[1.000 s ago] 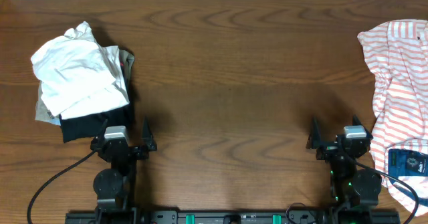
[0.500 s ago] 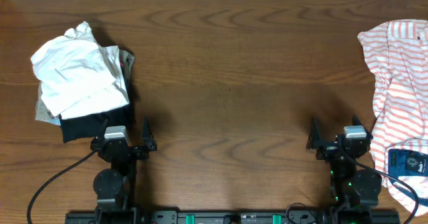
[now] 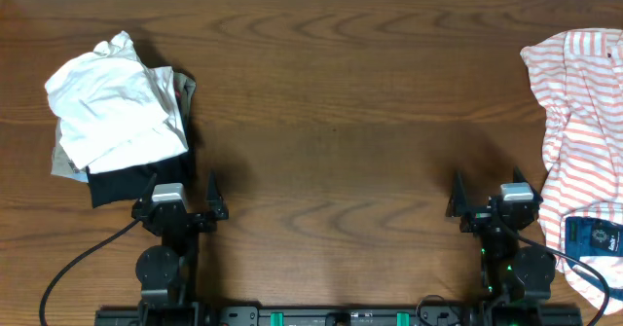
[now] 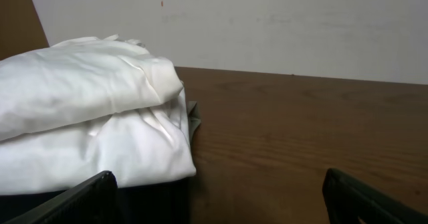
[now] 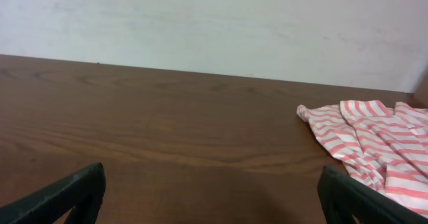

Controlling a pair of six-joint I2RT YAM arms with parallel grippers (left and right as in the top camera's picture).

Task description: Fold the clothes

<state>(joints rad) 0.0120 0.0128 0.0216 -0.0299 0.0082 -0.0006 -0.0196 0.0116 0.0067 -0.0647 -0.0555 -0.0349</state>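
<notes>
The clothes, a white shirt with salmon-orange stripes [image 3: 584, 131], lie crumpled along the table's right edge, with a dark blue label patch [image 3: 594, 236] near the front. In the right wrist view the striped shirt [image 5: 374, 134] lies ahead to the right. My right gripper [image 3: 492, 192] stands open just left of the shirt, nothing between its fingers [image 5: 67, 194]. Near the front left my left gripper [image 3: 183, 188] is open and empty, with its fingers [image 4: 73, 200] close to the pile of other garments.
A pile of garments sits at the left: a plain white garment [image 3: 112, 102] on top, a black one [image 3: 122, 182] beneath, beige cloth [image 3: 185, 88] at the side. In the left wrist view the white garment [image 4: 87, 127] fills the left half. Bare wooden table [image 3: 341, 122] lies between.
</notes>
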